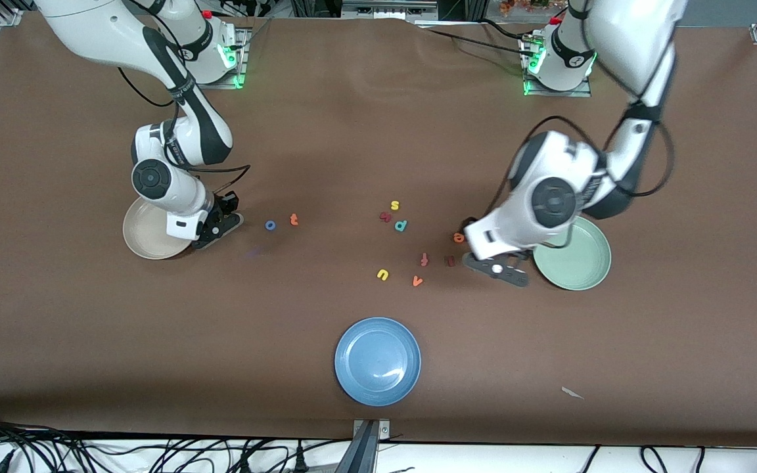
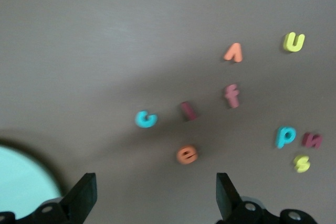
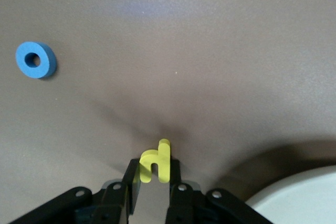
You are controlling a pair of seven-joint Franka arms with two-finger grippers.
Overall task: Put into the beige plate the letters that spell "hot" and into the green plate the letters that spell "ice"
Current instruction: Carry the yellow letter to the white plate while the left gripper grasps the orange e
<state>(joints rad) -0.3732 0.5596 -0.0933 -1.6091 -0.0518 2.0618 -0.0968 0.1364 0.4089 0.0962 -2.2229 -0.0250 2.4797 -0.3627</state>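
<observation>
Both plates look bare, so nothing is sorted yet: the right gripper (image 3: 152, 182), jaws clamped on the yellow h (image 3: 156, 162), sits beside the beige plate (image 1: 145, 233); o (image 1: 270, 225) and t (image 1: 294, 219) lie on the counter nearby; the left gripper (image 2: 155, 195), jaws wide and empty, hangs over c (image 2: 145, 119), i (image 2: 188, 111) and e (image 2: 187, 154) beside the green plate (image 1: 582, 263).

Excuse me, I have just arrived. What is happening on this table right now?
Two robot arms are sorting small foam letters into plates. The right gripper, beside the beige plate, is shut on the yellow h. The blue o and orange t lie on the table nearby. The left gripper hangs open next to the green plate, over the teal c, dark red i and orange e. Both plates look empty.
</observation>
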